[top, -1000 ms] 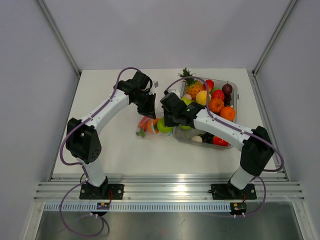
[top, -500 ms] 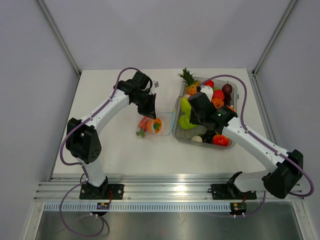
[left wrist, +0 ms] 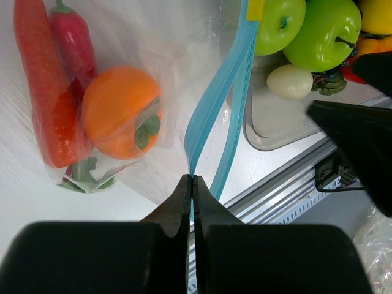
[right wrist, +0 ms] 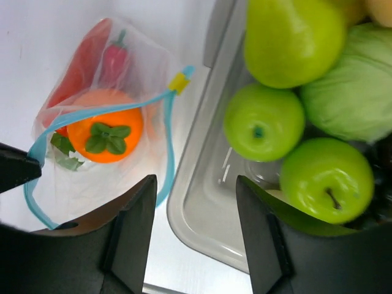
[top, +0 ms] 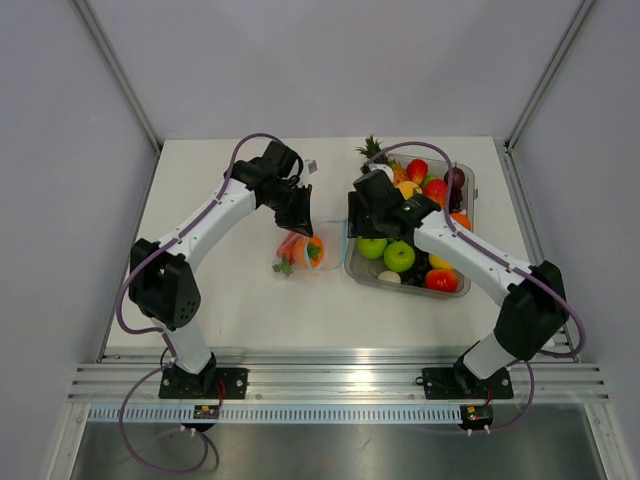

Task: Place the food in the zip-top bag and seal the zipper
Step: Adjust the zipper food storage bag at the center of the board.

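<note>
The clear zip-top bag (top: 303, 250) lies on the white table just left of the tray. It holds the food: a red chili pepper (left wrist: 72, 43), a long orange-red piece beside it and a round orange piece with a green tip (left wrist: 119, 110). The zipper (left wrist: 215, 92) is a light-blue strip, parted along most of the mouth, with a yellow tab (right wrist: 178, 81) at its far end. My left gripper (left wrist: 193, 181) is shut on the near end of the zipper. My right gripper (right wrist: 196, 184) hangs open and empty over the tray's near-left corner, right of the bag.
The rigid clear tray (top: 351, 266) holds two green apples (right wrist: 263, 122), a pear, a pineapple (top: 378, 158) and several red and orange fruits. The table's metal front rail (top: 330, 380) runs under the arm bases. Grey walls enclose three sides.
My right gripper swung from beside the bag to above the tray and opened; the green apple that was at the bag's open mouth now sits in the tray. The left gripper held still.
</note>
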### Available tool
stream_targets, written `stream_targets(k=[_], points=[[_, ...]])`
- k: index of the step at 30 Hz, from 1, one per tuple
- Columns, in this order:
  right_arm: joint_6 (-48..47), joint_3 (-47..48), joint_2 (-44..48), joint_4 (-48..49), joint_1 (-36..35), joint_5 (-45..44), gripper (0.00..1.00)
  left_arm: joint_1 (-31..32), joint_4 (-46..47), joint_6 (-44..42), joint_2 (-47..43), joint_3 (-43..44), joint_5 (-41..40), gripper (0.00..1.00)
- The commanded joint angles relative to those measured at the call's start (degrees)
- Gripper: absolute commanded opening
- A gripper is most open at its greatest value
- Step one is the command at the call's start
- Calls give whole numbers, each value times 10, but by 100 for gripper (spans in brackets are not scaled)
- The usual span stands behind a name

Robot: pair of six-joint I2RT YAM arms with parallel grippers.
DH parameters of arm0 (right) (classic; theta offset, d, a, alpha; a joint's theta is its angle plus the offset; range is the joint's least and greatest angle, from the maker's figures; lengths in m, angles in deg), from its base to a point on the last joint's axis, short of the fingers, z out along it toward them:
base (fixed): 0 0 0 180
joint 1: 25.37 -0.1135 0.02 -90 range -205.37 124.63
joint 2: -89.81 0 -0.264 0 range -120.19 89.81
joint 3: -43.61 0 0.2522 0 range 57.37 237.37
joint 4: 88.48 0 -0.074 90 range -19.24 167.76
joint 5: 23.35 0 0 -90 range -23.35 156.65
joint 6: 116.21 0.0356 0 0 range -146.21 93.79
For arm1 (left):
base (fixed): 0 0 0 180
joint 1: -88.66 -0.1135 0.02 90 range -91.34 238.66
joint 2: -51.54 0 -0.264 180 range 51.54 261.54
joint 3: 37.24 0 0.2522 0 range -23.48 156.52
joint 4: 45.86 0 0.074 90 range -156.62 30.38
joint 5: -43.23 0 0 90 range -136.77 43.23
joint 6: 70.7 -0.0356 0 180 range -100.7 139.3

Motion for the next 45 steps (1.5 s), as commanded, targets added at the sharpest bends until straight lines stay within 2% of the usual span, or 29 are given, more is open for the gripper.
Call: stream_targets(k=[1, 7, 11, 12, 14, 15, 16, 19, 21, 22, 25, 27, 30, 37, 45], points=[[-32, 34, -48, 57, -5, 89, 60, -3, 10, -6, -38, 9, 11, 0], [-27, 59, -95, 80, -4, 107, 58, -14, 4, -16, -64, 8, 12, 0], [-32, 89, -138, 83, -4, 114, 50, -16, 0, -17, -71, 10, 16, 0], [-29, 91, -146, 87, -4, 110, 36, -16, -1, -19, -73, 8, 13, 0], [-18, 83, -143, 95, -4, 99, 18, -18, -4, -24, -73, 6, 8, 0], [-14, 78, -132, 110, -4, 96, 4, -21, -5, -26, -75, 2, 6, 0], [-12, 73, -125, 115, -4, 93, 0, -21, -4, -27, -77, -2, 0, 0], [19, 74, -110, 110, -4, 91, 0, -22, -8, -35, -68, 6, -35, 1], [38, 92, -117, 72, -4, 83, 0, -22, -35, -40, -59, 25, -58, 23], [63, 118, -123, 53, -4, 79, 0, -21, -40, -41, -57, 38, -83, 43], [112, 137, -138, 19, -5, 83, 0, -14, -20, -42, -99, 28, -120, 66], [132, 149, -147, 8, -4, 86, 0, 4, 13, -44, -147, 14, -162, 67], [156, 176, -164, -12, -5, 85, 0, 40, 35, -66, -176, -8, -147, 68], [183, 198, -185, -17, -4, 99, 0, 124, 92, -74, -170, -49, -154, 74], [195, 196, -179, -14, -5, 107, 0, 146, 161, -39, -163, -112, -182, 71]])
